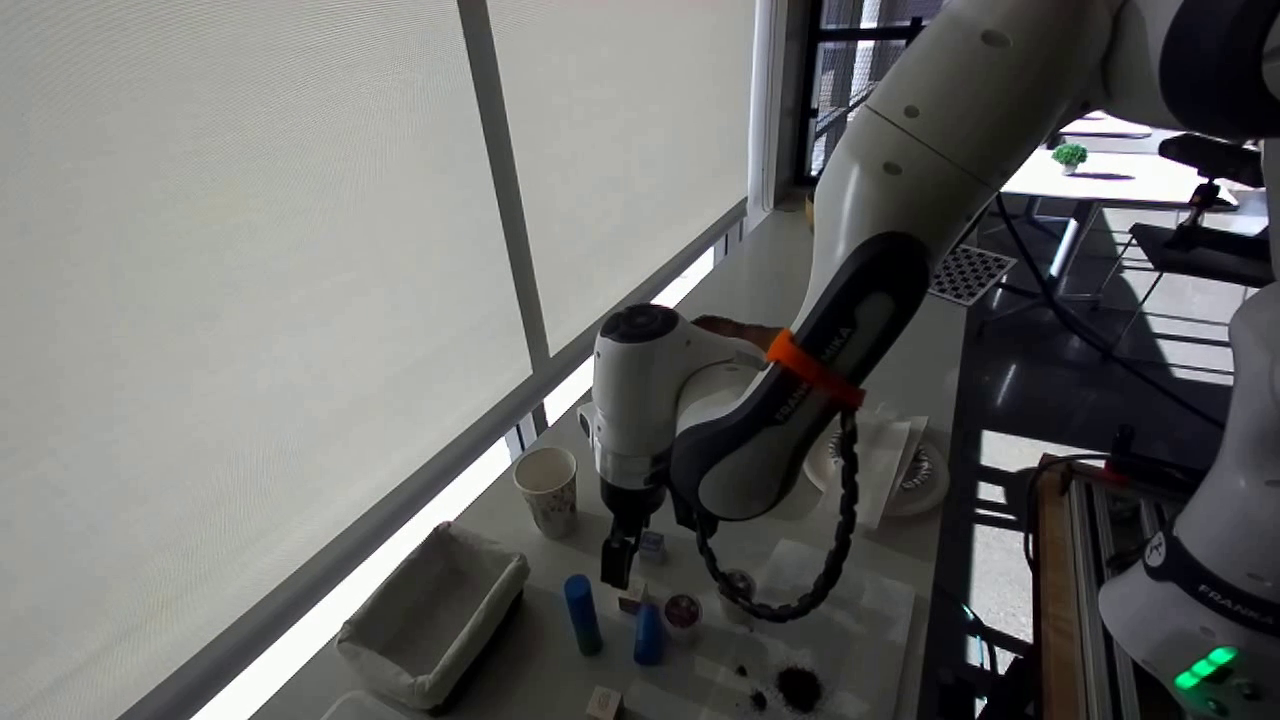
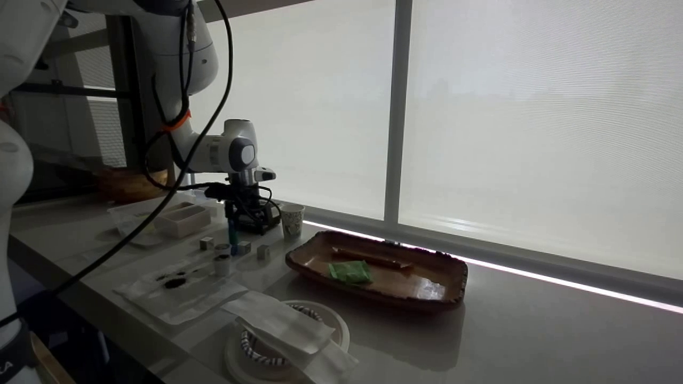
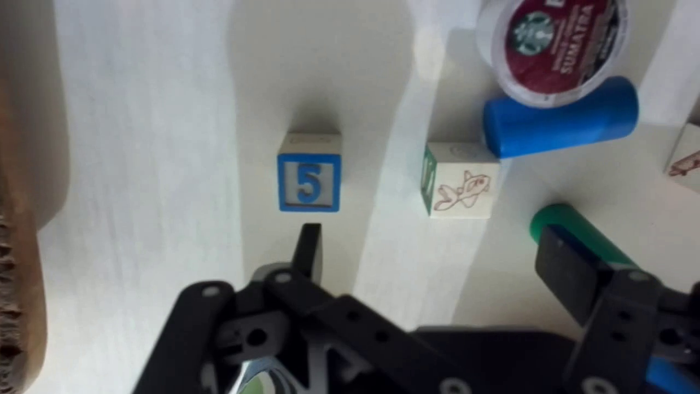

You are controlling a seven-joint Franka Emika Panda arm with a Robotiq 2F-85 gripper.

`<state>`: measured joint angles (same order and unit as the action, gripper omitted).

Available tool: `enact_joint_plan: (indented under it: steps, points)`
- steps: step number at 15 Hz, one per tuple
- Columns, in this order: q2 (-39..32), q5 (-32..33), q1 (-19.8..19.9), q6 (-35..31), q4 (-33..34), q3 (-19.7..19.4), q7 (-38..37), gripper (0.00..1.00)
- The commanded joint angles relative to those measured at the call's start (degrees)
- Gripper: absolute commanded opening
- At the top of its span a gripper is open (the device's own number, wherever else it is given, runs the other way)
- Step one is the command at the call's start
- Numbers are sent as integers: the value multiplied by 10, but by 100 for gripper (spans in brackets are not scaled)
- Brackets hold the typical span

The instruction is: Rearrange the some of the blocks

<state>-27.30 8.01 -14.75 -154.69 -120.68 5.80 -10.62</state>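
Observation:
A wooden cube with a blue 5 (image 3: 309,183) lies on the table at the middle left of the wrist view. A cube with a fish picture (image 3: 467,190) touches or nearly touches a lying blue cylinder (image 3: 563,128). A third cube (image 3: 688,161) shows at the right edge. A tall cylinder, green below (image 3: 582,235) and blue above (image 1: 578,593), stands upright, partly hidden by a finger in the wrist view. My gripper (image 3: 429,246) is open and empty above the table; its right finger overlaps the green part. It also shows in an exterior view (image 1: 617,562).
A coffee pod (image 3: 552,46) stands beside the blue cylinder. A paper cup (image 1: 548,490) and a lined basket (image 1: 430,610) stand near the window. A brown tray (image 2: 325,245), paper plates (image 2: 344,325) and dark spilled grounds (image 1: 798,688) on a sheet also occupy the table.

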Motion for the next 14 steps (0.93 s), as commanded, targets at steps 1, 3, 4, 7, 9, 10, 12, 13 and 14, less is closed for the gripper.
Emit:
enact_joint_plan:
  steps: [1, 3, 4, 7, 9, 10, 12, 13, 14]
  points:
    - [-7, -28, 7, -1, -7, 15, 22, 100]
    - [-14, -28, 5, -10, -7, 14, 23, 100]
    - [-18, -27, 5, -10, -4, 14, 24, 100]
    - [-27, -29, 6, -11, -4, 17, 28, 100]
    - [-33, -30, 5, -13, -1, 17, 29, 100]
    - [-37, -29, 4, -12, 1, 18, 30, 100]
    - [-41, -29, 4, -11, 3, 19, 32, 90]
    - [-43, -29, 4, -11, 3, 19, 33, 75]
    - [-44, -28, 3, -13, 4, 19, 34, 68]
